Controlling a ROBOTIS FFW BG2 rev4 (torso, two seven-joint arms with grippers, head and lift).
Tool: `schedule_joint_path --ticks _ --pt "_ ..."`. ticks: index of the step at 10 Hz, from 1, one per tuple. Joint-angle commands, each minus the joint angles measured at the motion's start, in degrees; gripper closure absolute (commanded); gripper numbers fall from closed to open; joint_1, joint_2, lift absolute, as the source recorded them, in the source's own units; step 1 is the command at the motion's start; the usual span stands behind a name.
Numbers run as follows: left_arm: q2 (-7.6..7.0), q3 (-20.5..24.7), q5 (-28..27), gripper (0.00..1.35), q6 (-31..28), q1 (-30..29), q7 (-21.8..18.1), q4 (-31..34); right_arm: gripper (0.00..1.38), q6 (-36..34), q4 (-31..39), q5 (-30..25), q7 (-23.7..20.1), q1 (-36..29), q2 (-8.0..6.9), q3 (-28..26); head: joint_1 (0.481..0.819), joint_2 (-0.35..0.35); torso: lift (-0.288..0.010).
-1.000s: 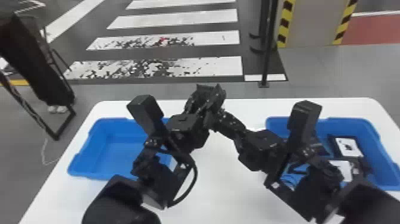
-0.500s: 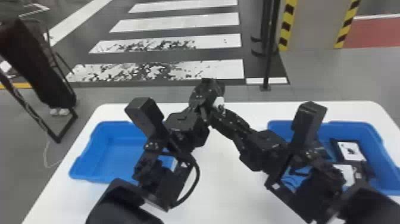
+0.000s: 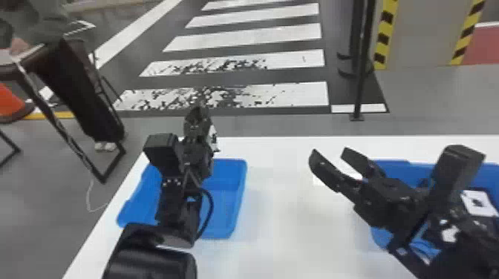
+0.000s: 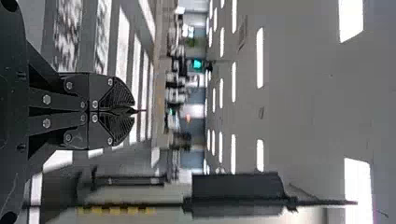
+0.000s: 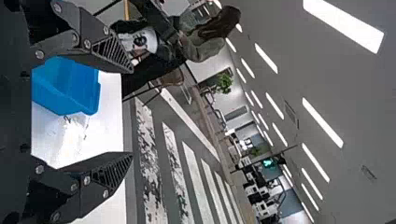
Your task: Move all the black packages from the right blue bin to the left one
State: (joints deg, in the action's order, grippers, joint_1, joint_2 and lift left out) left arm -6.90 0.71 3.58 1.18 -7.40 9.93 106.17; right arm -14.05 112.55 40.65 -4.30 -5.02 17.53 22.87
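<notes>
Left gripper [image 3: 199,111] has its black, ridged fingers pinched on a thin black package [image 3: 214,138]. Right gripper [image 3: 329,151] gapes wide and empty; they've parted since meeting mid-table. More flat, white-labelled packages [image 3: 479,203] lie in the right blue bin [image 3: 390,168].

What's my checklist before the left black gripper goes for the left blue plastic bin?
1. Left black gripper holding black package with white patch: ok.
2. Grip secure: cannot tell.
3. Left gripper pointing down into left blue plastic bin: not ok, it points outward.
4. Right black two-fingered gripper open, apart from left: ok.
5. Right blue plastic bin finished: not ok, it holds white-labelled black packages.
</notes>
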Motion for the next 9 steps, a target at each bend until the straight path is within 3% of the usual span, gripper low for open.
schedule_joint_path --ticks 1,2,4,6,7,8,9 --pt "0.66 5.8 -7.0 1.22 -2.0 0.2 1.0 -3.0 0.10 -0.1 0.9 -1.1 0.0 -1.6 -0.22 -3.1 0.645 0.277 -0.132" --pt "0.74 7.9 -9.5 1.22 -6.1 -0.1 1.0 -3.2 0.10 -0.3 1.4 -2.4 0.0 -2.4 -0.39 -4.8 0.649 0.306 -0.132" --pt "0.83 8.7 -11.0 1.14 -6.8 -0.3 1.2 -6.0 0.10 -0.4 2.0 -3.4 -0.1 -3.6 -0.66 -7.4 0.668 0.335 -0.132" --pt "1.53 9.2 -6.4 0.32 -1.9 -2.0 1.3 -6.3 0.10 -1.4 2.6 -5.6 -0.2 -4.4 -1.27 -10.3 0.685 0.333 -0.132" --pt "1.45 7.6 -3.4 0.06 2.3 -2.7 1.2 -6.1 0.10 -4.6 4.2 -9.5 -0.1 -5.2 -2.06 -13.7 0.691 0.326 -0.132" --pt "1.27 5.2 -0.3 0.07 7.7 -3.0 0.6 -5.7 0.10 -9.8 6.1 -13.9 -0.1 -6.2 -2.76 -17.8 0.691 0.298 -0.132" --pt "1.27 3.9 1.1 0.08 8.1 -4.0 -0.1 -3.2 0.10 -14.2 7.5 -18.3 -0.1 -6.9 -3.56 -21.5 0.689 0.251 -0.132"
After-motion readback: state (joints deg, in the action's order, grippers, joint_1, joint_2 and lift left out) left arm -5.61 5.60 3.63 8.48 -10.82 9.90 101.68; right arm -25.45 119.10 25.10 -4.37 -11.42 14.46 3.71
